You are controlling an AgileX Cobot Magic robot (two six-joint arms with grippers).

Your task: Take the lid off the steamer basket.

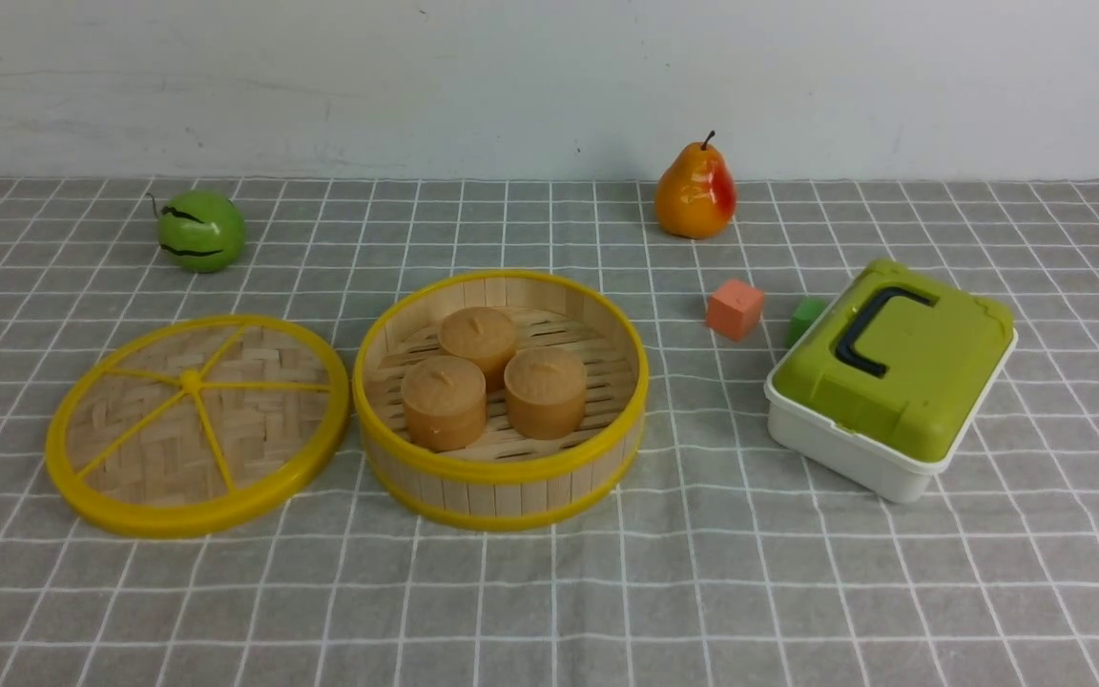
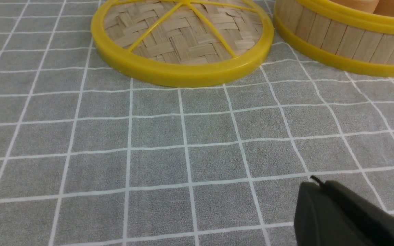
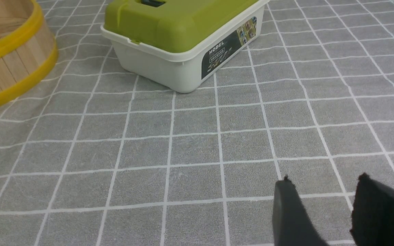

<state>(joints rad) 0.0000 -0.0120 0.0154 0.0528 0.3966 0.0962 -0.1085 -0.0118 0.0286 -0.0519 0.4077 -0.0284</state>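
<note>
The lid (image 1: 196,422), a woven bamboo disc with a yellow rim and spokes, lies flat on the cloth just left of the steamer basket (image 1: 502,482). The basket stands open with three tan buns (image 1: 490,382) inside. The lid (image 2: 183,37) and the basket wall (image 2: 347,41) also show in the left wrist view. My left gripper (image 2: 315,184) is shut and empty, low over the cloth in front of the lid. My right gripper (image 3: 323,181) is open and empty over the cloth in front of the green-lidded box. Neither arm shows in the front view.
A white box with a green lid (image 1: 893,377) stands at the right, also in the right wrist view (image 3: 183,34). An orange cube (image 1: 735,308) and a green cube (image 1: 805,318) lie behind it. A pear (image 1: 695,194) and a small striped watermelon stand at the back.
</note>
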